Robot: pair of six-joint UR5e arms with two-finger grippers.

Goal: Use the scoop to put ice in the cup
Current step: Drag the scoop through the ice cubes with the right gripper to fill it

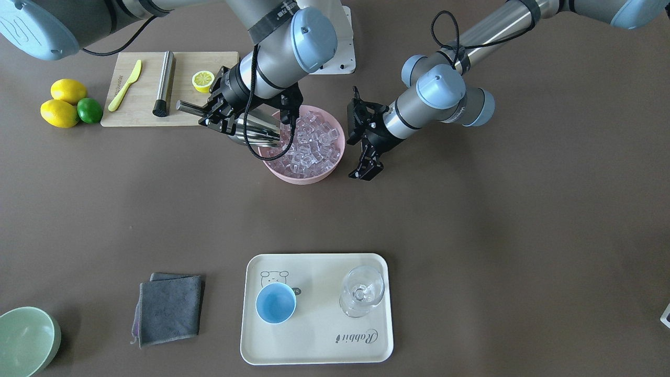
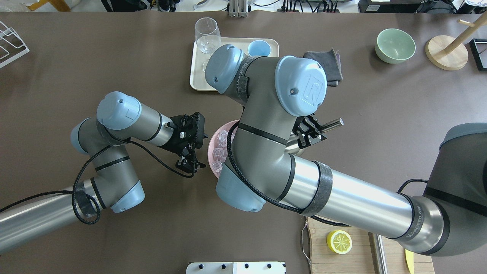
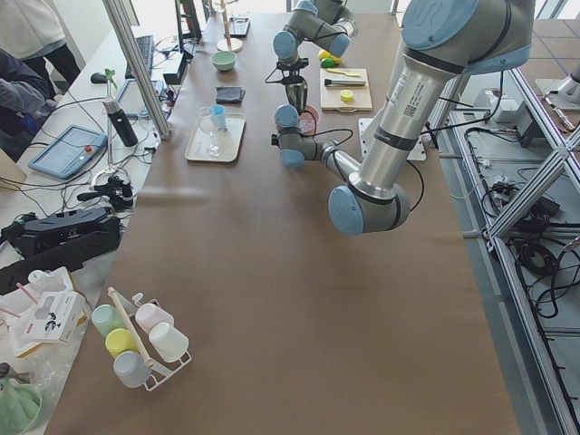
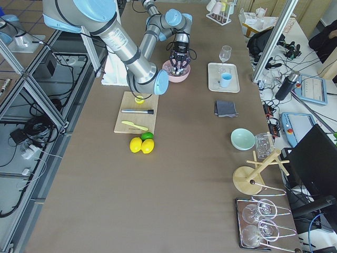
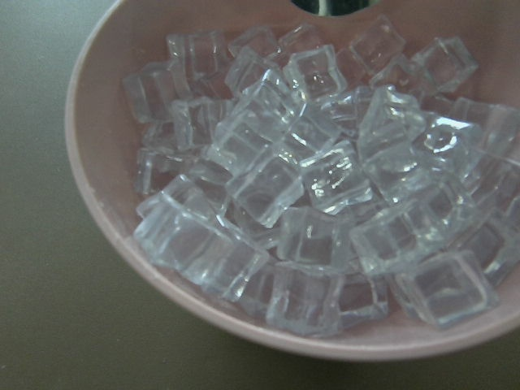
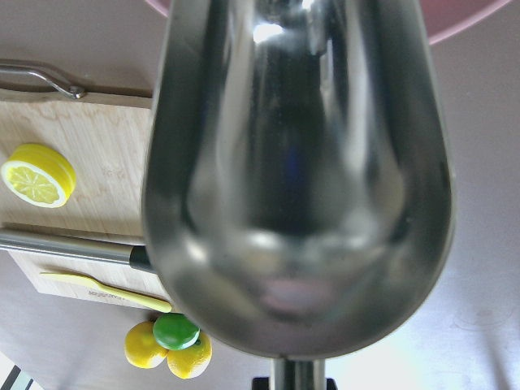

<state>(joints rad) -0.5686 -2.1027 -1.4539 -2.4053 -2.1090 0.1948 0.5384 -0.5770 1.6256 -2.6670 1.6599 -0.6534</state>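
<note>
The right gripper [image 1: 215, 116] has jaws clamped on the scoop [image 1: 256, 133] at the pink bowl [image 1: 301, 179] of ice [image 1: 314, 146] near the bench's robot edge, the left gripper [image 1: 366, 168] has its jaws wide open and empty, and an overfull scoop could shed cubes crossing to the cup [image 1: 276, 303] by the operators' edge.

My left arm [image 2: 110, 163] and right arm [image 2: 350, 198] are grey and brushed-silver tubes. The joints wear rounded pale blue caps [image 2: 300, 85], each with a small screw and an embossed logo. Thin black cables [image 2: 156, 158] run under dark fabric straps [image 2: 319, 188]. A black two-finger left gripper [image 2: 189, 164] and its twin, the right gripper [image 2: 312, 132], finish them.
</note>
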